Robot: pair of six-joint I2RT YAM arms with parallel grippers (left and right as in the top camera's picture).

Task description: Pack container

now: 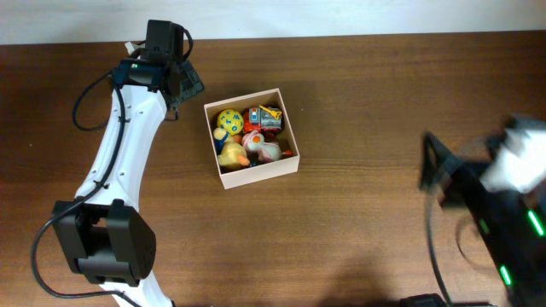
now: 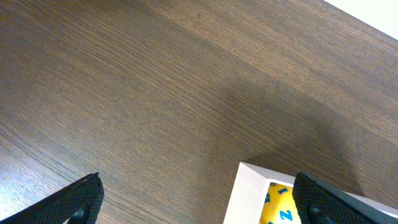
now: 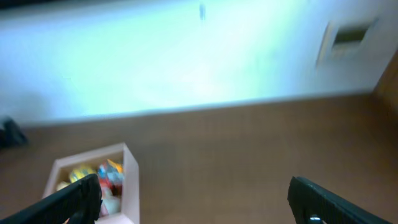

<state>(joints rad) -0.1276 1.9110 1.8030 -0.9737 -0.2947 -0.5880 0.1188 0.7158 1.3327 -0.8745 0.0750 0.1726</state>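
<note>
The container (image 1: 260, 171), a square white-walled box, sits mid-table and holds several small toys: a yellow ball (image 1: 228, 120), a red and orange truck (image 1: 265, 117), a yellow duck (image 1: 231, 155) and a white and pink toy (image 1: 262, 147). My left gripper (image 1: 186, 82) hangs open just left of the box's far-left corner, holding nothing. In the left wrist view that corner (image 2: 250, 191) and the ball (image 2: 279, 206) lie between the spread fingertips (image 2: 78, 200). My right gripper (image 1: 433, 174) is open and blurred, far right of the box; its wrist view shows the container (image 3: 130, 186) at lower left.
Bare brown wooden tabletop (image 1: 367, 94) surrounds the box on all sides. A white wall (image 3: 186, 56) runs along the table's far edge. The left arm (image 1: 119, 153) stretches from the lower left toward the box.
</note>
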